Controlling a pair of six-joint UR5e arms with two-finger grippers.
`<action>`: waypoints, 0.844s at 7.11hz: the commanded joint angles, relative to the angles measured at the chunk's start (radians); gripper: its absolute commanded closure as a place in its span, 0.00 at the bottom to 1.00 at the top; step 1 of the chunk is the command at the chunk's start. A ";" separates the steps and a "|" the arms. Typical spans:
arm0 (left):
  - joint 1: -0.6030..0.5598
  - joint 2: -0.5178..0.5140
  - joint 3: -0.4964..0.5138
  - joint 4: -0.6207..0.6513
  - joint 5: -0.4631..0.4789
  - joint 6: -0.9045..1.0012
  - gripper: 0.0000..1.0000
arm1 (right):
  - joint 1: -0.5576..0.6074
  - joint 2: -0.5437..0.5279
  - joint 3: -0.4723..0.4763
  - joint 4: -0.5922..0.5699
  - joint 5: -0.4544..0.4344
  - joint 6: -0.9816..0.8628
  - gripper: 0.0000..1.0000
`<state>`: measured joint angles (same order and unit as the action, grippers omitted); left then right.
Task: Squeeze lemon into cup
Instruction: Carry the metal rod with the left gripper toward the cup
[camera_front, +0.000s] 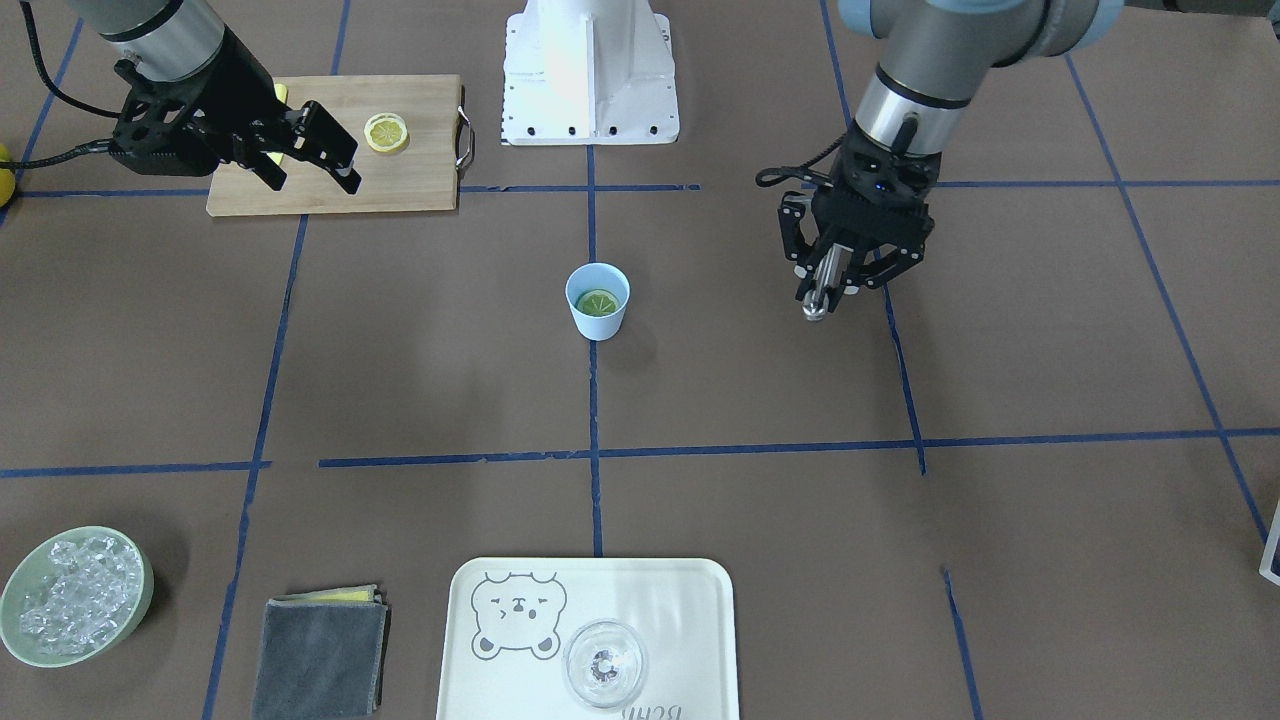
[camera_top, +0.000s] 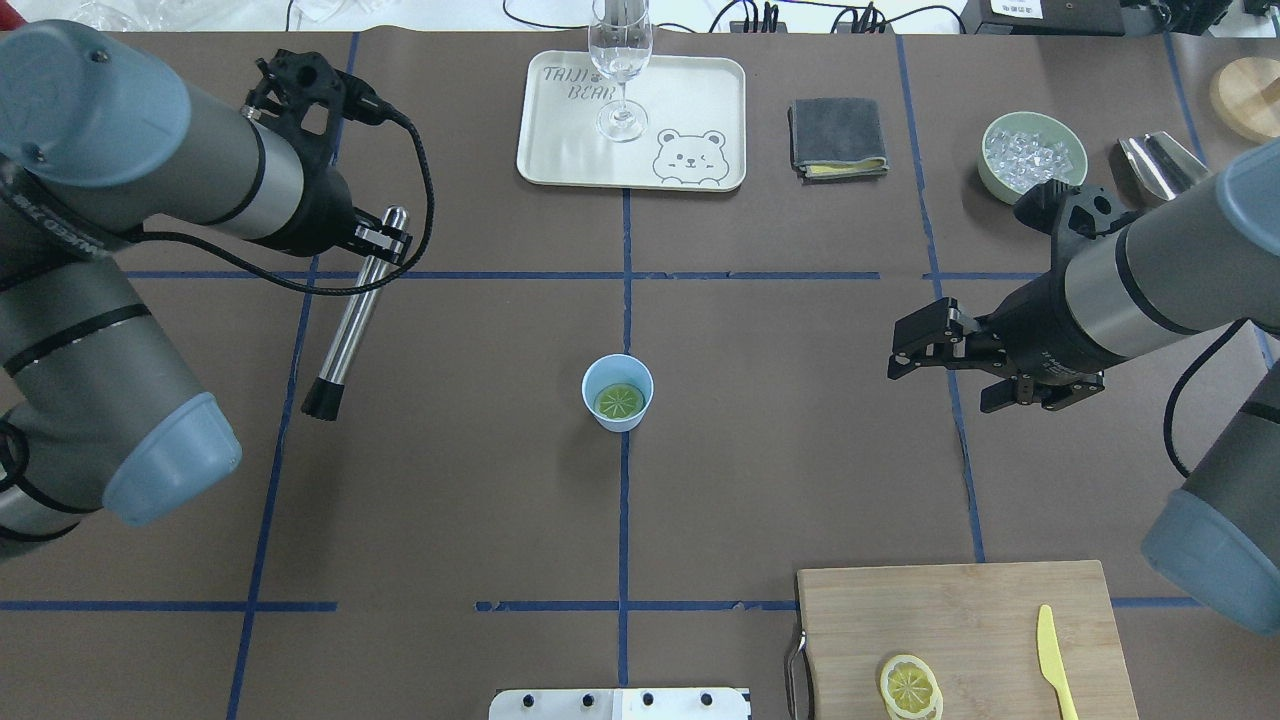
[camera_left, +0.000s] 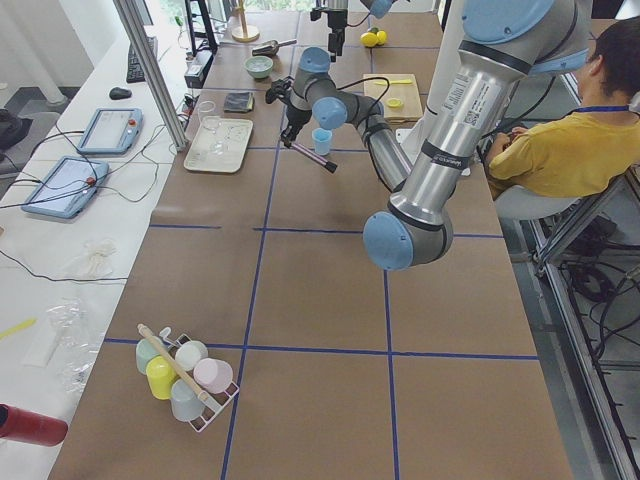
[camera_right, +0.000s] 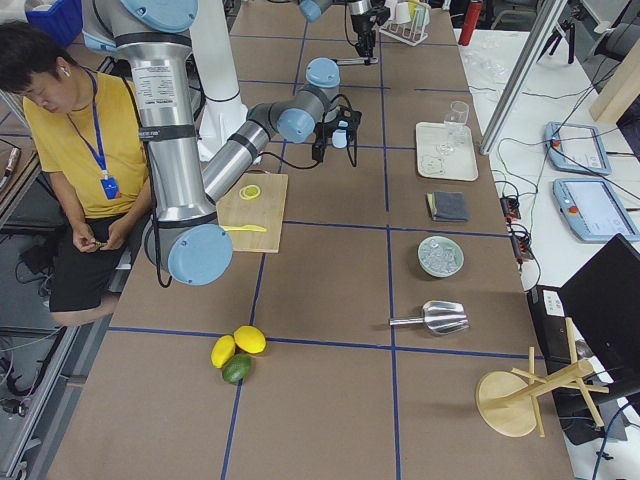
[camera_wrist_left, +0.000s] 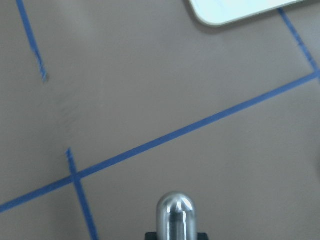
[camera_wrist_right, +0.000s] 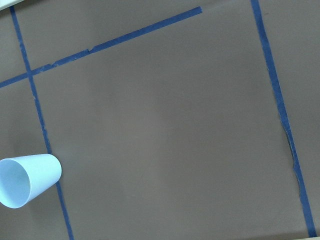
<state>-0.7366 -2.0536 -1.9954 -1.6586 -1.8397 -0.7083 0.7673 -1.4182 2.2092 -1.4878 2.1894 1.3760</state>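
Observation:
The light blue cup (camera_front: 598, 318) stands upright at the table's middle, on a tape line. Inside it lies the lemon (camera_top: 619, 401), its round greenish-yellow cut face up. My left gripper (camera_front: 833, 283) hovers beside the cup, shut on a steel rod with a black tip (camera_top: 352, 322). That rod's rounded end fills the bottom of the left wrist view (camera_wrist_left: 175, 214). My right gripper (camera_top: 942, 378) is open and empty, well off to the cup's other side. The right wrist view catches the cup (camera_wrist_right: 27, 180) at its lower left; the lemon is hidden there.
A wooden cutting board (camera_top: 980, 620) bears a thin lemon slice (camera_top: 909, 686) and a yellow knife (camera_top: 1050, 660). On the far side stand a white tray (camera_top: 700, 90) with a clear glass (camera_top: 620, 60), a grey cloth (camera_top: 836, 136) and a green bowl of ice (camera_top: 1032, 156).

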 joint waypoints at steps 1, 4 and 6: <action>0.063 -0.013 -0.017 -0.111 0.105 -0.252 1.00 | 0.000 -0.001 -0.003 0.000 0.001 0.000 0.00; 0.083 -0.023 -0.083 -0.116 0.237 -0.402 1.00 | 0.000 -0.002 -0.005 -0.002 0.001 0.000 0.00; 0.121 -0.029 -0.076 -0.182 0.256 -0.348 1.00 | 0.000 -0.001 -0.009 -0.002 0.001 0.000 0.00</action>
<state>-0.6437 -2.0780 -2.0741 -1.7934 -1.6022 -1.0841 0.7670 -1.4194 2.2022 -1.4895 2.1905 1.3760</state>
